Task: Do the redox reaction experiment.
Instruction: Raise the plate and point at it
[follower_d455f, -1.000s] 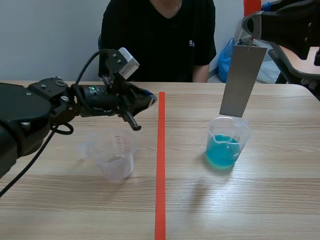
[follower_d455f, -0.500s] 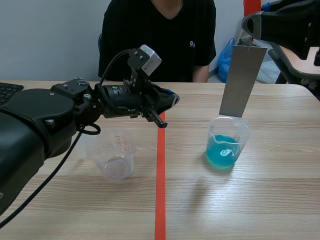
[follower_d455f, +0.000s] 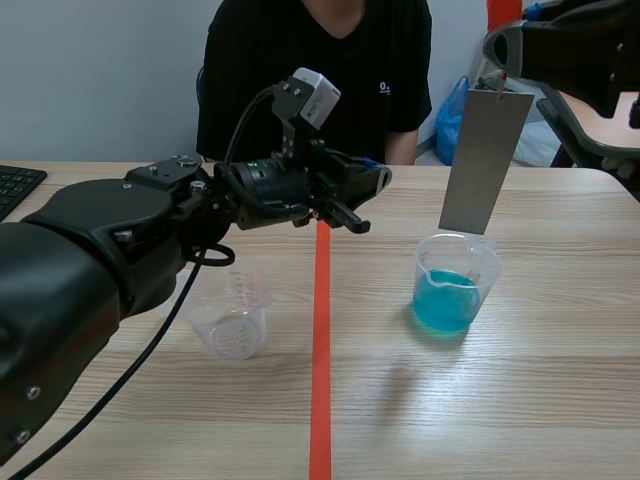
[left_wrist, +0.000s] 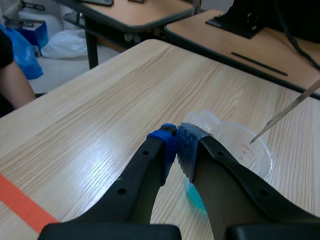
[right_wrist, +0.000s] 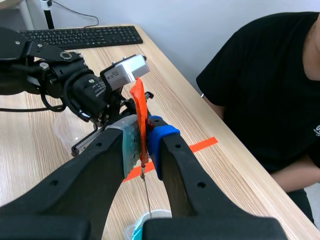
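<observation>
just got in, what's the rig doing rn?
The right gripper is shut on the orange tab of a metal strip. The strip hangs upright right over a beaker of blue liquid and is not dipped in. The left gripper, shut and empty, is out past the red tape line, near that beaker. An empty clear cup stands on the left arm's side of the table. A person sits across it.

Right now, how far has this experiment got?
Done: the clear plastic beaker holds blue liquid, and the right fingers are shut on an orange tab that carries the flat grey metal strip. In hand: the strip hangs over that beaker, lower edge near the rim, above the liquid. Left: dipping it in. The left fingers, shut and empty, point toward the beaker.
</observation>
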